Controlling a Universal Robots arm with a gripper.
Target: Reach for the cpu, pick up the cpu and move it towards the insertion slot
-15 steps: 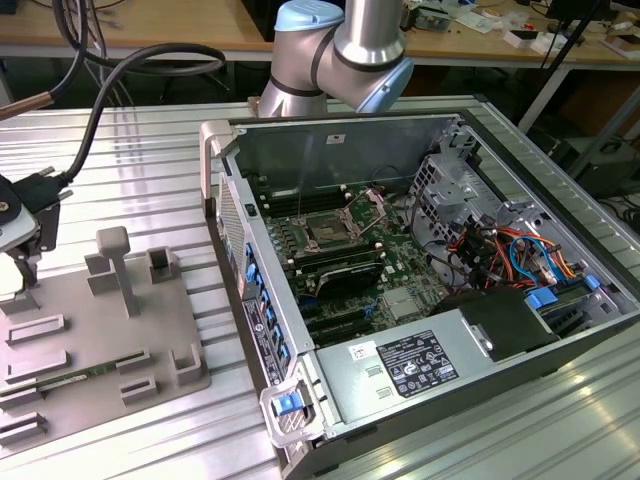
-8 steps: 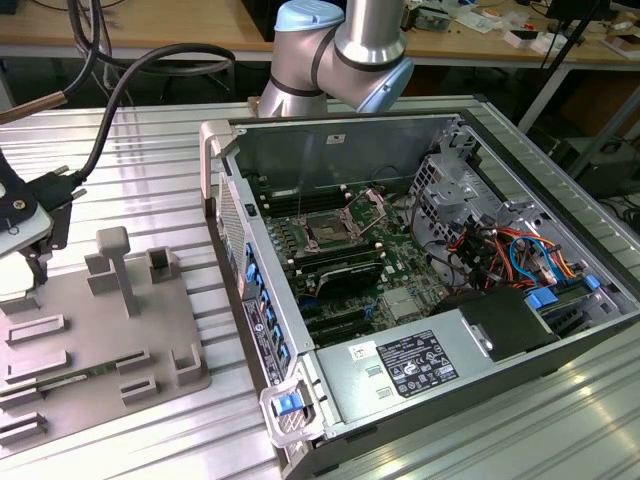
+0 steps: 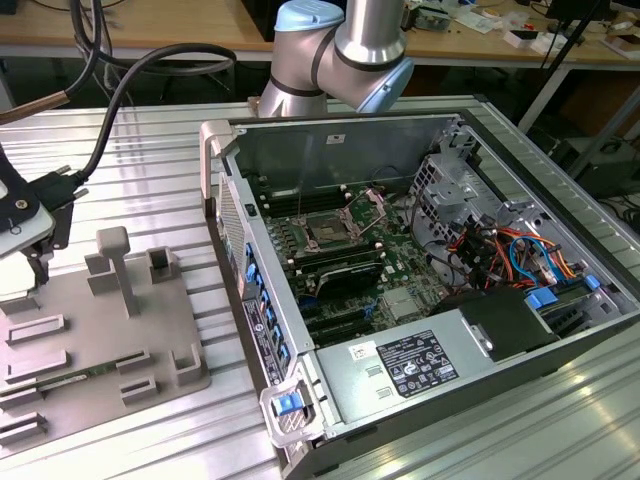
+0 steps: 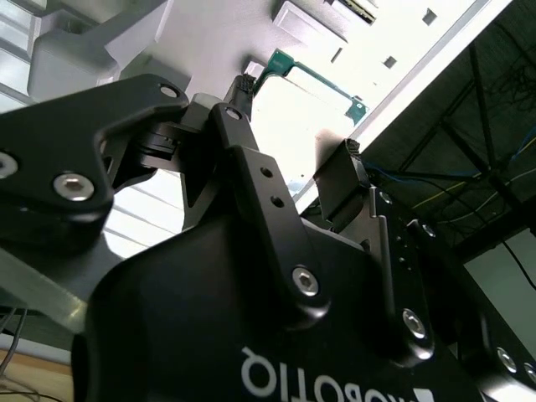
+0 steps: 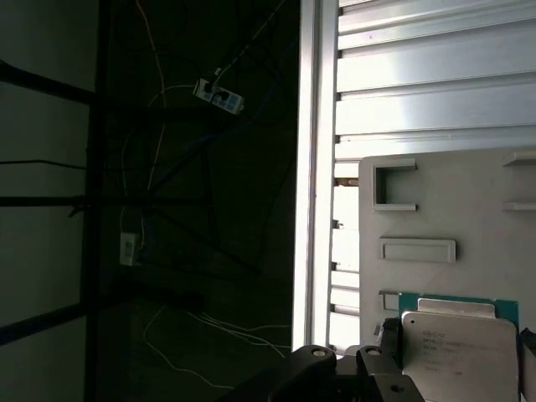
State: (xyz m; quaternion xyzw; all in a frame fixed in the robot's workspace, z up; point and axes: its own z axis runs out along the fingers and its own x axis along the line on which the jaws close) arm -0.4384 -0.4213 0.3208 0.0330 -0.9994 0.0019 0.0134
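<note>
You have the grey metal computer case point(image 3: 330, 150) to the exterior view's right of the grey plastic tray point(image 3: 140, 320), where the black gripper point(image 4: 293, 124) straddles the silvery green-rimmed square cpu point(image 5: 459, 347), clamped or not you cannot tell; the silver-framed insertion slot point(image 3: 326, 232) lies well apart inside that case

Exterior view: set high and off to one side, slanting down across the ribbed aluminium table point(image 3: 150, 160). The open grey metal computer case point(image 3: 420, 300) sits mid-frame, the flat grey plastic tray point(image 3: 100, 330) is at the exterior view's left, and my black claw point(image 3: 38, 265) is at that edge.

Second wrist view: tucked right behind my claw's black links, very close, peering along them onto the silvery square cpu with a green rim point(image 4: 293, 113).

First wrist view: looks past the table's edge, half onto the dark space with loose cables point(image 5: 167, 209) and half onto slats and tray.

Both wrist views share cpu and tray, and the exterior view shares the tray.
</note>
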